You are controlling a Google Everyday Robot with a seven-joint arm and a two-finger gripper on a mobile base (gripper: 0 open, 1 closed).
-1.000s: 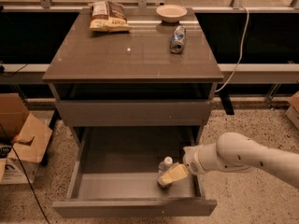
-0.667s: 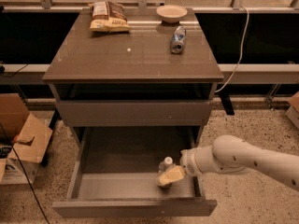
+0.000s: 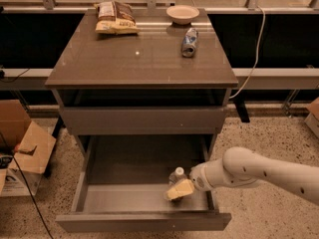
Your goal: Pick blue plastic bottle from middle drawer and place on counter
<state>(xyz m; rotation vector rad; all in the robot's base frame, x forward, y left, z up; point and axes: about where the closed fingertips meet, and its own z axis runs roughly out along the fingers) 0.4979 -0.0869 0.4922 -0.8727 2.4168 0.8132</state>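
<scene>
Bottle (image 3: pixel 176 175) sits at five o'clock in the open drawer (image 3: pixel 124 199), my gripper (image 3: pixel 179 189) against its near side, presumably for lifting to the counter (image 3: pixel 139 59); whether it grips, I cannot tell.

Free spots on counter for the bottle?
On the counter, the front half is bare, forward of the chip bag and can. Back edge crowded: bag, bowl, can. The gripper sits in the middle drawer by the blue plastic bottle.
</scene>
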